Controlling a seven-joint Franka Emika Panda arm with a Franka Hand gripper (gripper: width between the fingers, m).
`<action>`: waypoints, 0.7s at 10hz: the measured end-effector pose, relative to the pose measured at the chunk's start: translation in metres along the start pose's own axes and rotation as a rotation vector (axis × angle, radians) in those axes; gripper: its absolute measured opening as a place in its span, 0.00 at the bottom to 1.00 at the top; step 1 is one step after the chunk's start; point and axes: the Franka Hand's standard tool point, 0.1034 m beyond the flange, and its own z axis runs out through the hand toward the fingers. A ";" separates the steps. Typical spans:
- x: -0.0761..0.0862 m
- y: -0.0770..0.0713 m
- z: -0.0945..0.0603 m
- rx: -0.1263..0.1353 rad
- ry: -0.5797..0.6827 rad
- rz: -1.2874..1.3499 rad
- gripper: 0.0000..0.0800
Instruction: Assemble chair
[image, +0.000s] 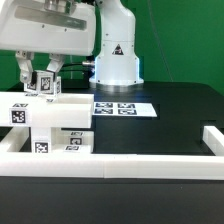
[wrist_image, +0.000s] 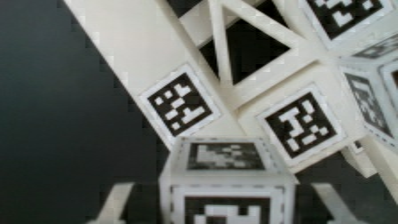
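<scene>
In the exterior view my gripper (image: 42, 80) hangs at the upper left, shut on a white tagged chair leg (image: 45, 83) held upright between its fingers. Below it sits the partly joined chair (image: 45, 125), a stack of white blocky parts with square tags. In the wrist view the held leg (wrist_image: 222, 185) fills the space between the gripper (wrist_image: 222, 205) fingers, tags on its end and side. Beyond it lie the chair's slatted frame (wrist_image: 214, 45) and tagged bars (wrist_image: 299, 122). Where the leg meets the chair is hidden by the leg itself.
The marker board (image: 121, 107) lies flat on the black table behind the chair. White border rails run along the front (image: 120, 162) and the exterior view's right (image: 212, 135). The robot's base (image: 116, 50) stands at the back before a green wall.
</scene>
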 end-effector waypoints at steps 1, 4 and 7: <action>-0.001 0.000 0.000 0.000 0.000 0.001 0.36; 0.001 0.002 0.003 0.006 -0.008 0.011 0.36; 0.013 -0.001 0.003 0.010 -0.010 0.045 0.36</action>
